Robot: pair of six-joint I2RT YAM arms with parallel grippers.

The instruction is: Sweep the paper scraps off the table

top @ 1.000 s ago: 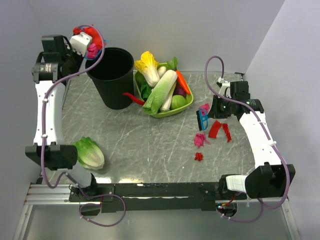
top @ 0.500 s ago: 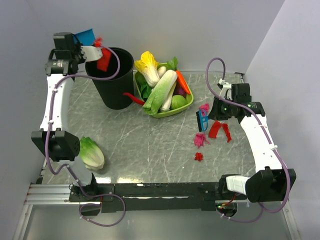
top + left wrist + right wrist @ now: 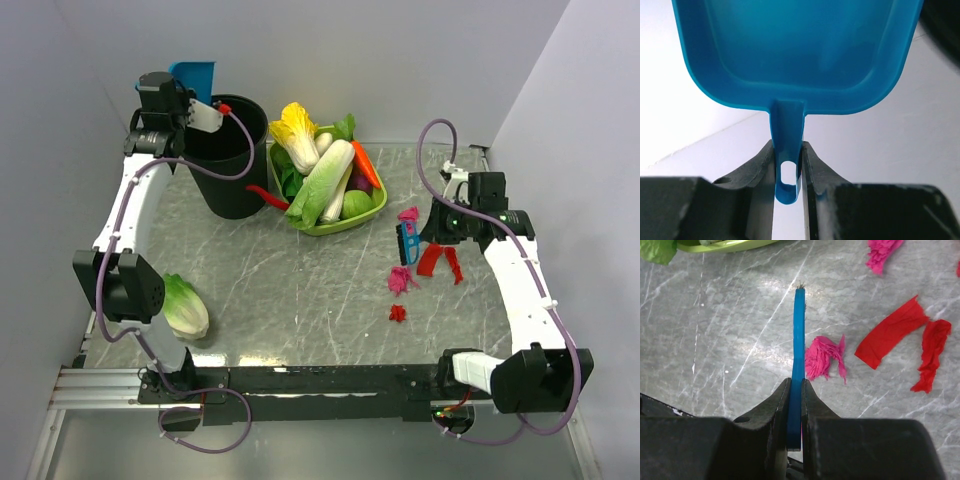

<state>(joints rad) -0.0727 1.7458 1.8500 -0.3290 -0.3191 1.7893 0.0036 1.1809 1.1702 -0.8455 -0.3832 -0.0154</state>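
Left wrist view showed the left gripper (image 3: 788, 150) pinched narrow on the slotted flat handle of a glossy blue plastic dustpan (image 3: 795, 45), a shallow round-cornered tray raised by the far rim of the matte black cylindrical bin (image 3: 228, 185) just left of the lime-green bowl (image 3: 335, 225). Right of that bowl, the right gripper (image 3: 796, 390) was clamped on a thin, flat blue brush (image 3: 799, 330) with a bristled tip. The paper scraps (image 3: 822, 357), crinkled magenta wads and flat torn red strips, lay on the veined grey-green table (image 3: 300, 290) right of the bowl, one wad just beside the brush.
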